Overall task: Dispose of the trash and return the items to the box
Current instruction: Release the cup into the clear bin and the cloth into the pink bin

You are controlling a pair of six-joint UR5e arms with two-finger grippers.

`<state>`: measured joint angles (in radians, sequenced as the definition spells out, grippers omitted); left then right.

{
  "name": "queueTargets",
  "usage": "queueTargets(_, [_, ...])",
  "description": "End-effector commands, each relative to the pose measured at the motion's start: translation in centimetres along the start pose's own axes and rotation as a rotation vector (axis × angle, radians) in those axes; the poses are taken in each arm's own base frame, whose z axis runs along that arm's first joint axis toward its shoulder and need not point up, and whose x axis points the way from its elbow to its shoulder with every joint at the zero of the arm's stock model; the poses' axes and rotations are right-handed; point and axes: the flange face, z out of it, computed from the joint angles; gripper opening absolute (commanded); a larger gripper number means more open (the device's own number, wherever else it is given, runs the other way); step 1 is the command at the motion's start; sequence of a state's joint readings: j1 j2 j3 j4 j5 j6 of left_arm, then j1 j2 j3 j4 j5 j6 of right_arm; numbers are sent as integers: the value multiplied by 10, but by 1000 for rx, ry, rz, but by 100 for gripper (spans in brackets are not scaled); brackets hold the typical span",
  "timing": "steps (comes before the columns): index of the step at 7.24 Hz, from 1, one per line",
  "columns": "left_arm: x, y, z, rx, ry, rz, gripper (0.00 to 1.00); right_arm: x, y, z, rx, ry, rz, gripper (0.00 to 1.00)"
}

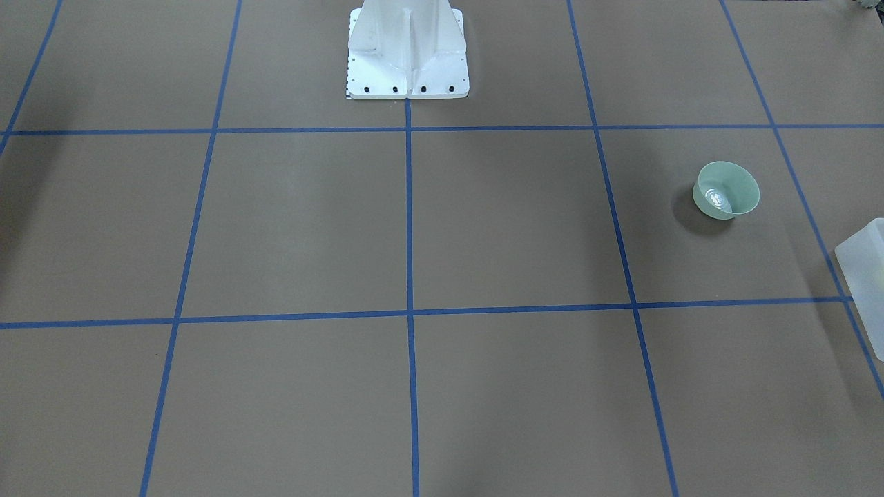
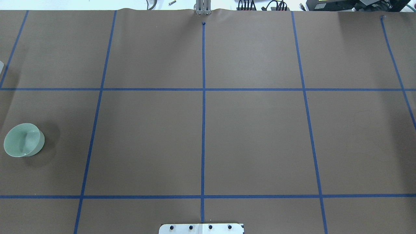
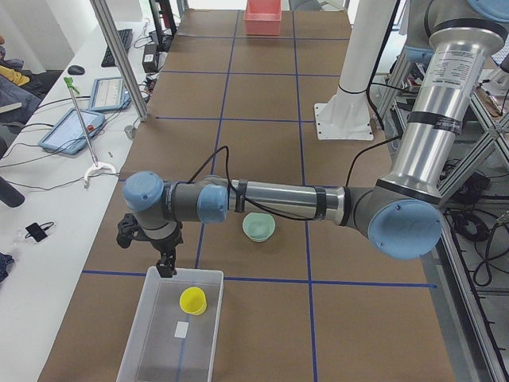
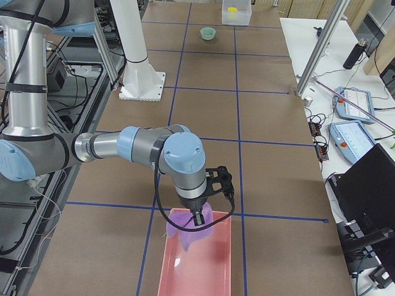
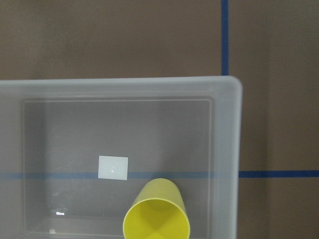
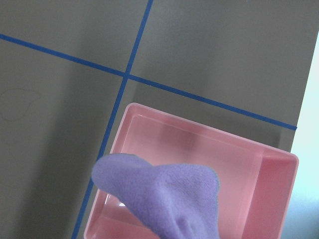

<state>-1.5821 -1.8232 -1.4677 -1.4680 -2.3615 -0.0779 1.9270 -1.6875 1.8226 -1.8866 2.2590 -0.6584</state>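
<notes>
The translucent white box stands at the table's end on my left side. The yellow cup lies inside it, also seen in the exterior left view. The mint-green bowl stands upright on the table beside the box and also shows in the overhead view. My left gripper hangs just above the box's near rim; I cannot tell if it is open or shut. My right gripper is at a purple cloth over a pink tray; it is closed on the cloth.
The white pedestal base stands at the middle of the robot's side of the table. Blue tape lines divide the brown table into squares. A corner of the box shows at the front view's right edge.
</notes>
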Motion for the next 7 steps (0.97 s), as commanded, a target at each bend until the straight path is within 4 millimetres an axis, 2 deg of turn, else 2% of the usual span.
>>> queueTargets(1, [99, 44, -7, 9, 76, -124, 98, 28, 34, 56, -5, -11, 4, 0])
queueTargets(2, [152, 64, 18, -26, 79, -158, 98, 44, 39, 80, 9, -7, -12, 0])
queueTargets(3, [131, 102, 52, -21, 93, -99, 98, 49, 41, 90, 14, -8, -19, 44])
queueTargets(4, [123, 136, 84, -2, 118, -80, 98, 48, 40, 92, 21, -25, -4, 99])
queueTargets(5, [136, 158, 117, -9, 83, -89, 98, 44, 37, 93, 32, -46, -2, 100])
queueTargets(6, [128, 173, 155, 8, -13, -71, 98, 33, 17, 88, 50, -59, -25, 100])
queueTargets(7, [118, 175, 173, 10, -5, -67, 98, 20, -8, 75, 75, -46, 11, 100])
